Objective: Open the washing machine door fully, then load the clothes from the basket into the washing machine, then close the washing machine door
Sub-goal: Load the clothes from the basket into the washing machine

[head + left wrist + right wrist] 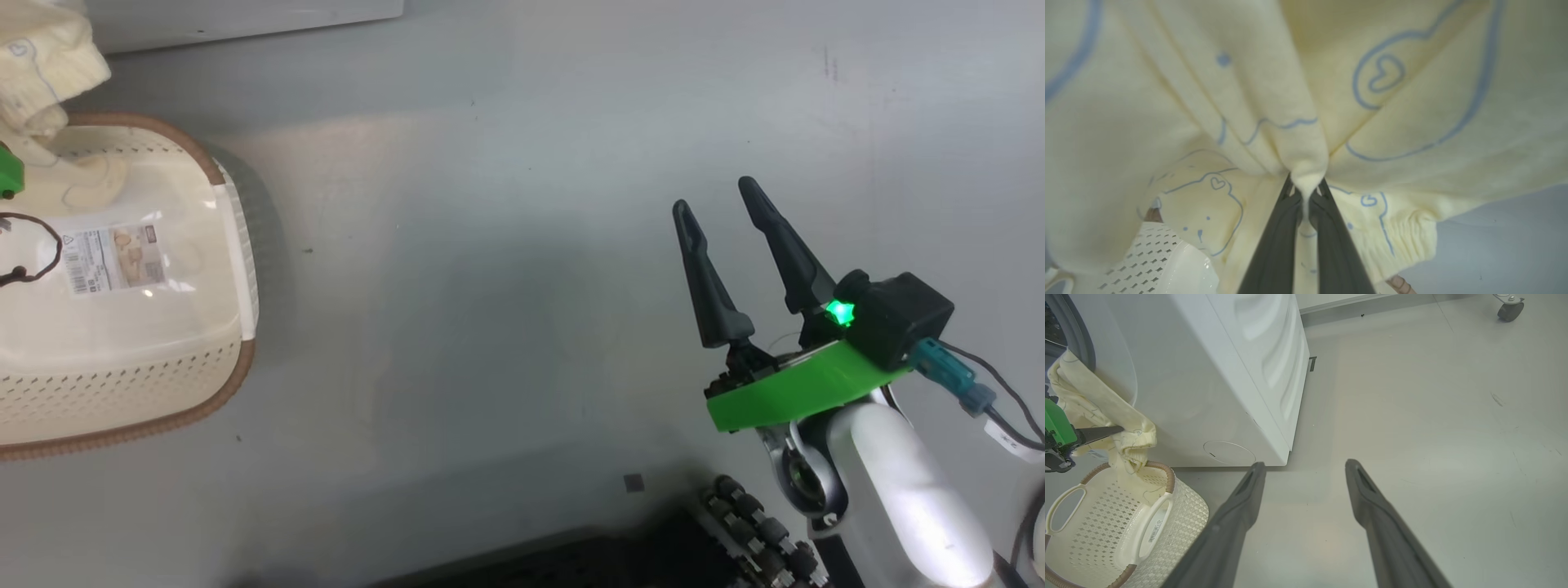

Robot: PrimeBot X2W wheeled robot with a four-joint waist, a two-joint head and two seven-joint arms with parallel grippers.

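Left gripper pinches a fold of the clothes — their lower end dips inside the basket rim, beside the washing machine. Right gripper spread wide above the grey floor.

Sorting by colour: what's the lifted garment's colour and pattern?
The garment is pale yellow with thin blue line drawings, hearts included; clearest in left wrist view.

floor: smooth grey, scuffed | wall base: white | caster: far corner
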